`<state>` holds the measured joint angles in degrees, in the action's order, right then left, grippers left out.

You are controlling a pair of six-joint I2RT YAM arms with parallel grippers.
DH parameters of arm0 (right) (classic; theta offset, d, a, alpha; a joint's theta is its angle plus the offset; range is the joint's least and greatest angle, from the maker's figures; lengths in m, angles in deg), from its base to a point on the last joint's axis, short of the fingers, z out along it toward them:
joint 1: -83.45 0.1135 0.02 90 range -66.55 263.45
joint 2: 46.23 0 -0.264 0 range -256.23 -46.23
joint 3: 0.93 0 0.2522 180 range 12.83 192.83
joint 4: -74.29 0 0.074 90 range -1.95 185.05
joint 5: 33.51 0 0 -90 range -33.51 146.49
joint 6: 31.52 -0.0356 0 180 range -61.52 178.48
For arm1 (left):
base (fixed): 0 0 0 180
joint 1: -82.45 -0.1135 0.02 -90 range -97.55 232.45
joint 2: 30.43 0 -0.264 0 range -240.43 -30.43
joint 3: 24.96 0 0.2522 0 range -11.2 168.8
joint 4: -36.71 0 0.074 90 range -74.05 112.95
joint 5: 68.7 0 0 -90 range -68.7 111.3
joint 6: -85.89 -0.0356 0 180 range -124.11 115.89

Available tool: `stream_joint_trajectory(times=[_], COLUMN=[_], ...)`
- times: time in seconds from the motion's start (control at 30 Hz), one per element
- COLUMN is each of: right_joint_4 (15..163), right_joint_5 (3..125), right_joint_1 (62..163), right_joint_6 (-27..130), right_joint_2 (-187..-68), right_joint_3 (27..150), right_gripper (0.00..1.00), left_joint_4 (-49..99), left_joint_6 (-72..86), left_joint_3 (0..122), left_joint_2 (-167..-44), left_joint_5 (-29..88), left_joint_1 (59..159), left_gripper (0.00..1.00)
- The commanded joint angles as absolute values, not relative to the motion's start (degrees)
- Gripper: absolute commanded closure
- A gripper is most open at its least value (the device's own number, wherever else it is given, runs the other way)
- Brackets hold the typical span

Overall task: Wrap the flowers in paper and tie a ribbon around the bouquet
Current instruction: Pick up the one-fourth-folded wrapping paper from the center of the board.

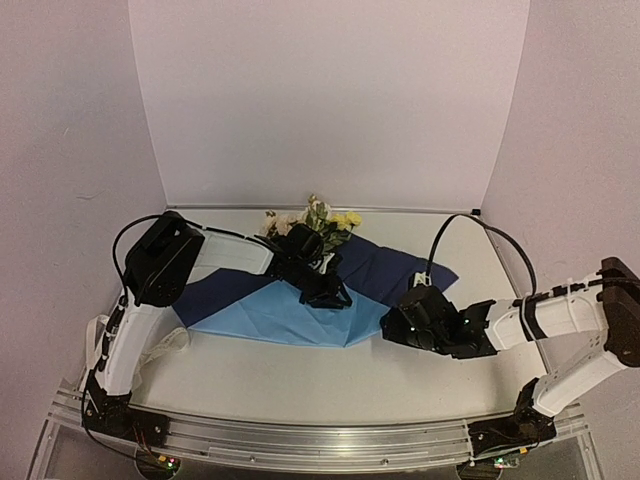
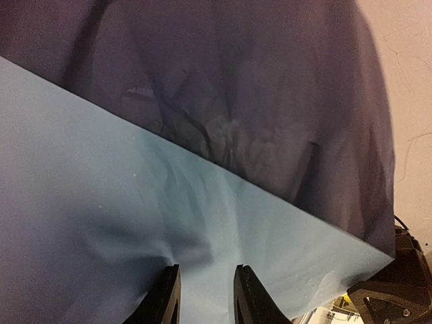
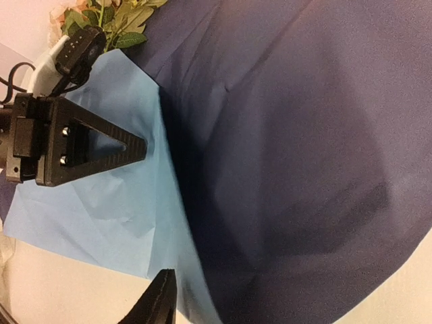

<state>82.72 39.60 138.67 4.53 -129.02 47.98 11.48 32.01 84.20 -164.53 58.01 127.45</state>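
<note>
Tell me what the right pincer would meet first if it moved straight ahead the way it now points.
Most likely the thin light-blue paper sheet, lying just ahead of the right pincer. Depth is unclear, so it might pass above it.

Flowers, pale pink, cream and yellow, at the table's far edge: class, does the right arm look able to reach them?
Probably yes. Only a flat blue paper sheet lies between the right gripper and the flowers; the left gripper sits on their near side, leaving the right open.
</note>
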Motion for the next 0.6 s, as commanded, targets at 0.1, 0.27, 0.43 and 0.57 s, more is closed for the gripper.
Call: stream_joint_trajectory(times=[0.1,0.27,0.43,0.57], right_joint_4=[88.0,87.1,86.8,87.1], right_joint_5=[35.1,35.7,36.4,36.2], right_joint_1=[138.7,137.1,136.6,136.4], right_joint_6=[6.5,5.7,6.2,6.6], right_joint_2=[-126.3,-124.8,-124.6,-124.7], right_joint_3=[48.7,47.1,47.7,48.2], right_gripper=[0.31,0.25,0.37,0.51], left_joint_4=[11.3,11.1,11.2,11.3], left_joint_6=[30.5,30.2,30.1,30.0], left_joint_3=[86.1,86.3,85.2,85.1], left_joint_2=[-164.4,-163.6,-162.0,-161.0], left_joint_5=[59.6,59.8,59.8,60.1], left_joint_1=[127.8,127.8,127.8,127.9], left_gripper=[0.7,0.69,0.69,0.69])
